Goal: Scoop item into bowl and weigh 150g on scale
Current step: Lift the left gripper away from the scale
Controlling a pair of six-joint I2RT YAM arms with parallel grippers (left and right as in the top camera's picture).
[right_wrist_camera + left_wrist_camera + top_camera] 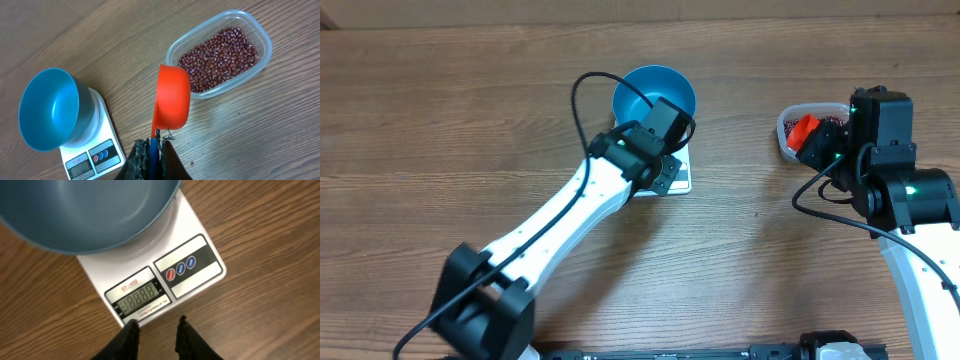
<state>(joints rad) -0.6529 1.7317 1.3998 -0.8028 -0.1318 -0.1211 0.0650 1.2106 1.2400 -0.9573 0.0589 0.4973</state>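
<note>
Nearest, at the front edge of the small flat white rectangular kitchen scale (196, 222): left hand (156, 330), released. Black fingers (131, 335) a little apart, nothing between them, one tip right at the scale's edge just below the display window (141, 294). In that window, a row of digits, not clear enough to read for certain. Beside the display, on the scale's label panel: three small round buttons (180, 269), one red and two blue.

On the far part of the scale, resting upright: round, deep, bright-blue bowl (640, 90) with smooth plain walls. About as wide as the scale, and overhanging it on the far side. Smooth blue inner wall in plain sight from the right wrist view.

To the right of the scale, well apart from it: right hand (152, 154), clenched on the blue handle of a red-orange plastic measuring scoop (172, 97). Cup of the scoop between scale and tub, at the tub rim nearest the scale. Touching that rim or not, cannot tell. Contents of the cup hidden from every view.

Farther right of the scale, on the brown wood-grain worktop (440, 120): clear rounded-rectangular plastic tub (267, 45). Inside it, the many small dark red-brown beans (220, 50), in a loose layer across its floor.
</note>
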